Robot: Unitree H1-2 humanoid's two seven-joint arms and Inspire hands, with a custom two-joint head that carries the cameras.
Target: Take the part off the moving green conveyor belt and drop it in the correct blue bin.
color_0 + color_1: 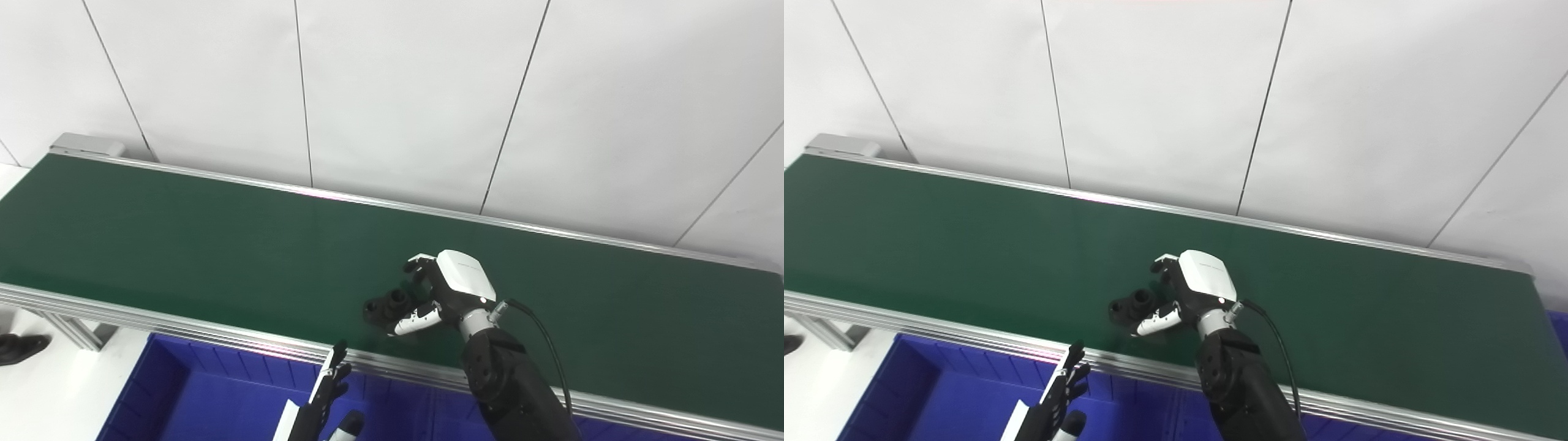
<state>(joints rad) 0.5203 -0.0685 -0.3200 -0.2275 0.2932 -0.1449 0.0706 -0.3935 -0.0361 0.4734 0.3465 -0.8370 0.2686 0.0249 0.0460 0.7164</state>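
Green conveyor belt (184, 245) running left to right below a white panelled wall (404, 92), with a small black part (386, 305) lying on it near the front edge, about midway along. Right robot hand (438, 294) reaching over the belt's front rail, fingers (419, 264) and thumb (416, 320) spread around the part's right side, close to it or touching, though whether already gripping cannot be told. Left robot hand (327, 386) low in front of the belt, over a blue bin (159, 380), fingers straight and slightly apart, holding nothing.
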